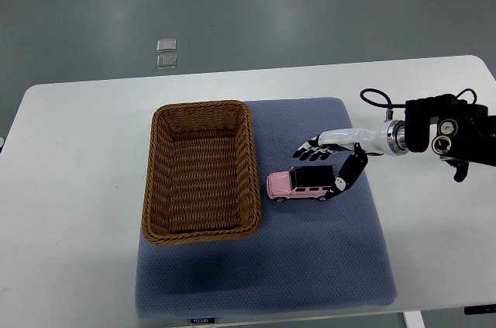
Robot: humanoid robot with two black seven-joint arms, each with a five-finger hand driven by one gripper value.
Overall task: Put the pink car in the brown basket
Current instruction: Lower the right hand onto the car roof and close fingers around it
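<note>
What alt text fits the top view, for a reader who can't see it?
The robot's right hand reaches in from the right, fingers spread around the rear of a pink car on a blue mat. An empty brown basket sits just left of the car, on the mat.

Little lettering shows anywhere on the white bench (70,188). A small white tag (202,319), sewn at the near edge of the blue-grey mat (325,266) just left of its middle, carries a short line of dark print, too small and blurred to read. Nothing legible appears on the pink car (298,185), the brown basket (203,170) or the robot's right hand (332,159). Two small square plates (166,53) on the floor beyond the bench's far edge bear no readable marks either.
</note>
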